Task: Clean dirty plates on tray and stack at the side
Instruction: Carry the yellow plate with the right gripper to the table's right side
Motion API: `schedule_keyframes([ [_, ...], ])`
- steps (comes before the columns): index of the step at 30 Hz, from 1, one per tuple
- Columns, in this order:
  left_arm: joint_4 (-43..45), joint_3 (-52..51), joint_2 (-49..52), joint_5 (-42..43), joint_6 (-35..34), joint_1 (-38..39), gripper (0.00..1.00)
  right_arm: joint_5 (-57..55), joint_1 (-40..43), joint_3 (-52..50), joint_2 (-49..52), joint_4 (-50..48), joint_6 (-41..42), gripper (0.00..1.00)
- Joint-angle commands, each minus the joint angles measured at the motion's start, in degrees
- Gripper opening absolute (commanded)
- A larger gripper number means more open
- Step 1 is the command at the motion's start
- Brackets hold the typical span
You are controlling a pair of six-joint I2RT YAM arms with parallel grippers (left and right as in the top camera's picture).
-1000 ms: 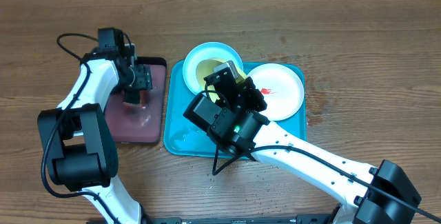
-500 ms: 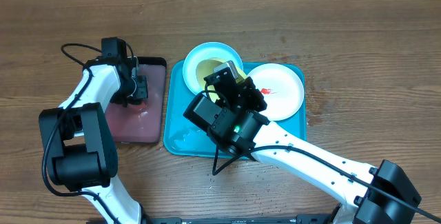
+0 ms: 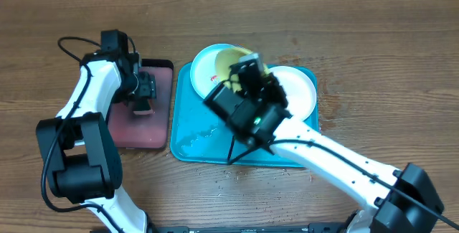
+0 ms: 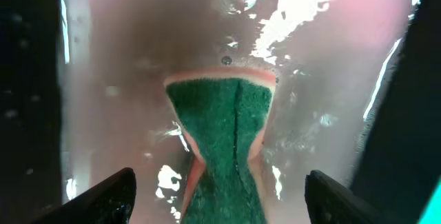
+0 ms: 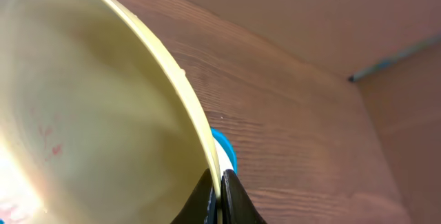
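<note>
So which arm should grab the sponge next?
Left, probably. The left gripper hangs open right over the green sponge in the pinkish tray, a finger on each side. The right gripper is busy, shut on the rim of the yellow-green plate.

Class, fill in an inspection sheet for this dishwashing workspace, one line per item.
Surface: wooden table, pale specks near the turquoise tray.
Job's things: yellow-green plate held over smeared light blue plate; white plate on tray; green sponge on wet pinkish tray.
Grippers: left gripper jaws open astride sponge; right gripper jaws shut on yellow-green plate's rim.
Cables: black cable looped by left arm.
Surroundings: plain brown backdrop.
</note>
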State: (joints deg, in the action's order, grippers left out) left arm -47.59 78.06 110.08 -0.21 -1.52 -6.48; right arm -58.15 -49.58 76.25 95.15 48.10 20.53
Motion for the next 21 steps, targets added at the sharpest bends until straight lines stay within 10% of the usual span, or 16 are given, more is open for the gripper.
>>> schedule_keyframes([
  [1,-0.7,0.7,-1.6,0.4,-0.4,0.2,0.77,7.5,4.9,2.9,-5.0,-0.1,6.8,0.04],
  [21,-1.5,0.0,-1.4,4.7,-0.4,0.7,0.72,54.9,53.5,0.3,-5.9,8.1,17.6,0.04],
])
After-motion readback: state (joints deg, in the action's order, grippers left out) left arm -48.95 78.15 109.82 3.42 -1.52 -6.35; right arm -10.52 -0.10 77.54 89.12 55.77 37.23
